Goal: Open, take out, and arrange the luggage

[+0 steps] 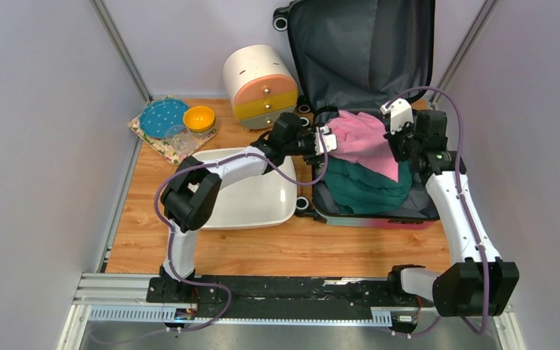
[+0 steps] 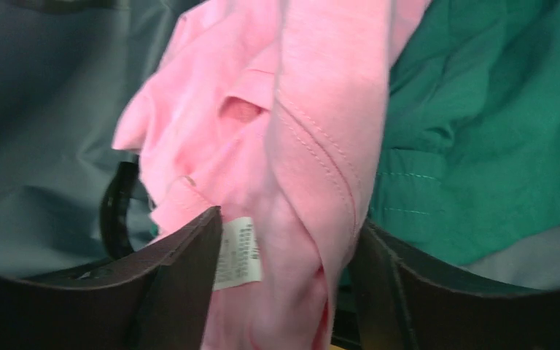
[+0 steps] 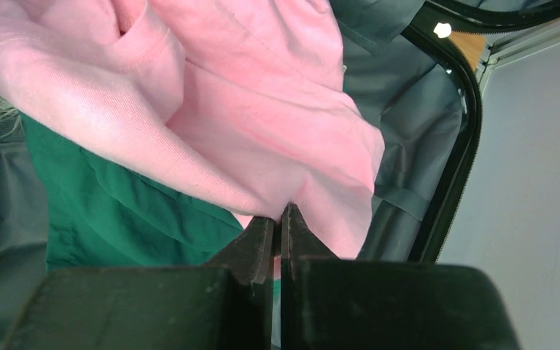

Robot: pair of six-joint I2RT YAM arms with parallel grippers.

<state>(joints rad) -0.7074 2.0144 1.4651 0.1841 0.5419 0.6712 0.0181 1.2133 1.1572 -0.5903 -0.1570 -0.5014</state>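
The wooden tabletop (image 1: 262, 248) carries the luggage (image 1: 364, 51) lying open at its far right, lid propped upright against the back wall. Just left of it stands a round cream drawer cabinet (image 1: 261, 86). A white basin (image 1: 255, 197) rests mid-table, touching the luggage's left side. A patterned mat (image 1: 162, 146) lies at the far left corner.

Top of the luggage (image 1: 364, 65) beyond the frame; label (image 2: 237, 251) print illegible.

Matt pink cloth (image 2: 306, 146), green cloth (image 2: 481, 146), luggage (image 1: 357, 51) lined in grey fabric, wood-grain table (image 1: 262, 248), glossy white basin (image 1: 255, 200)
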